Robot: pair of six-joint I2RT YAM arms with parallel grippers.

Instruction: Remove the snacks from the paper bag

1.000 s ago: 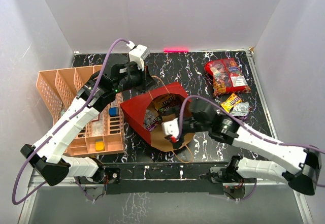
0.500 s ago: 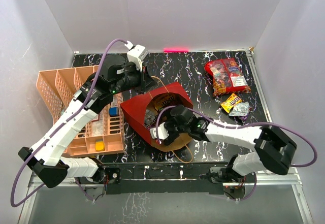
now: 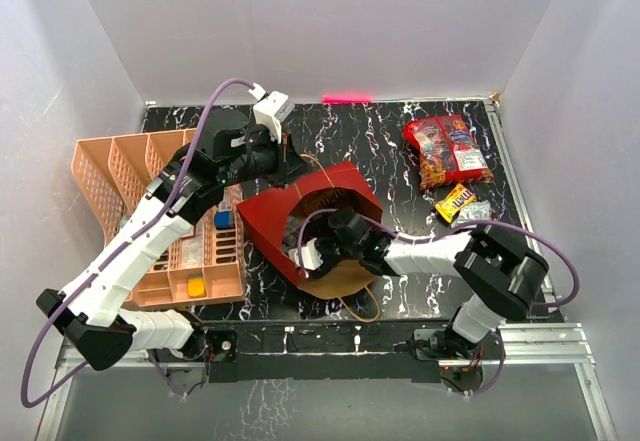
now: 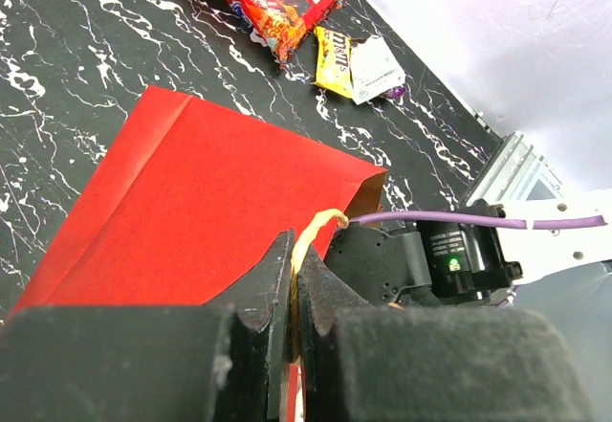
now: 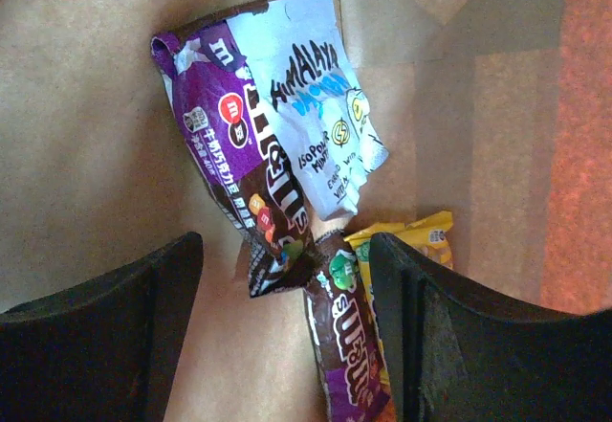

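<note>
The red paper bag (image 3: 270, 213) lies on its side mid-table, its mouth toward the right arm; its red outside also shows in the left wrist view (image 4: 191, 211). My left gripper (image 4: 295, 259) is shut on the bag's cord handle (image 4: 320, 221) at the bag's far edge (image 3: 285, 156). My right gripper (image 5: 287, 278) is open inside the bag (image 3: 305, 256), its jaws either side of purple-brown candy packets (image 5: 249, 173). A white packet (image 5: 320, 106) and a yellow packet (image 5: 421, 235) lie beside them. One red bag (image 3: 445, 149), a yellow packet (image 3: 452, 201) and a silver one (image 3: 474, 211) lie on the table at right.
A peach slotted tray (image 3: 150, 211) with small blue (image 3: 223, 219) and yellow (image 3: 196, 286) blocks stands at the left. White walls enclose the black marbled table (image 3: 370, 131). A loose cord handle (image 3: 360, 311) lies in front of the bag.
My right gripper has moved left, deeper into the bag's mouth. The left gripper keeps holding the handle in about the same place.
</note>
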